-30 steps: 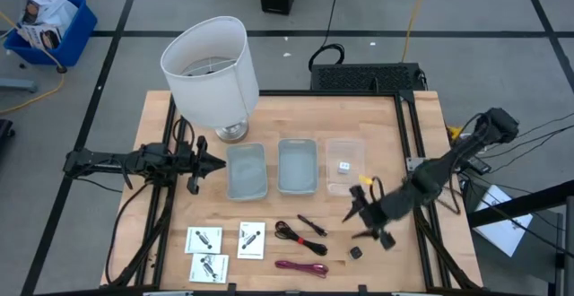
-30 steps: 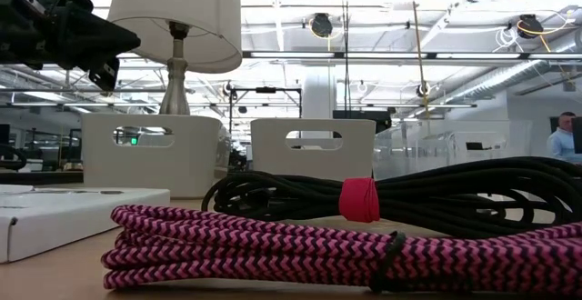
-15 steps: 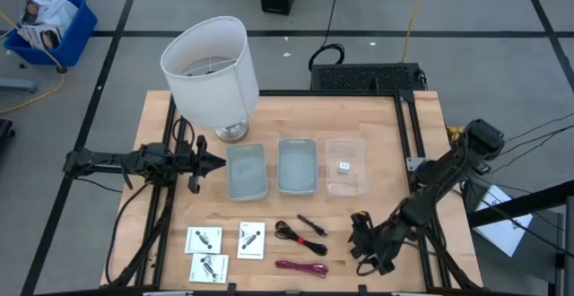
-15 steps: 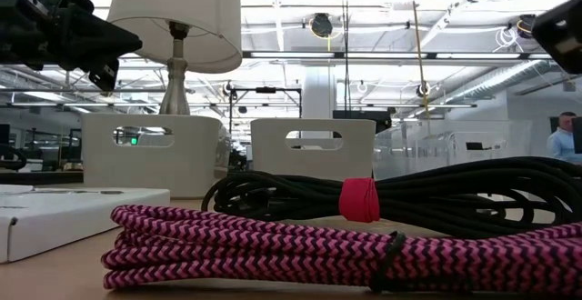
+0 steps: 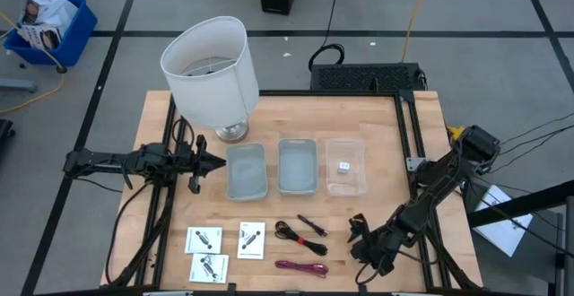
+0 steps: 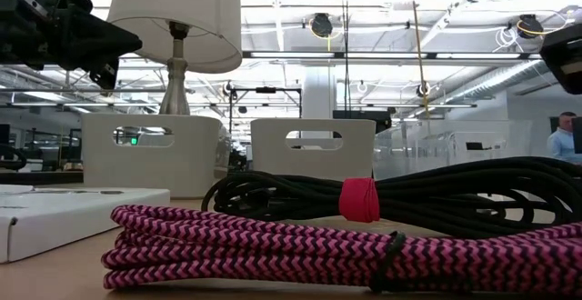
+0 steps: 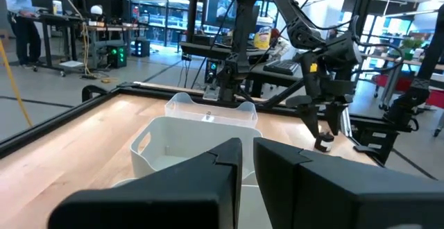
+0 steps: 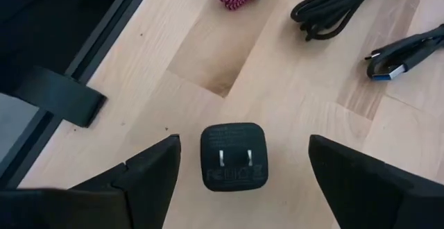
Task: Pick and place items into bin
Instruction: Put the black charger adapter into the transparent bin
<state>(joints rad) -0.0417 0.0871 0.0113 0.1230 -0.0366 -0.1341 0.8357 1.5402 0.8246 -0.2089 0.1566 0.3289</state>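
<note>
right gripper (image 8: 236, 166) spread wide over black plug cube (image 8: 234, 156) on table, nothing grasped, left gripper (image 5: 218, 162) pinched nearly closed, empty, beside grey bin (image 5: 247, 171)

**Camera layout**

High cam looks straight down on my whole table (image 5: 269, 117). Low cam sits at tabletop level, very near the magenta cable (image 6: 273, 245), facing the room beyond it. My right wrist cam looks down close on the black cube (image 8: 234, 156), magenta cable near it, shared with high and low. Left wrist cam faces across the bins (image 7: 201, 128).
</note>
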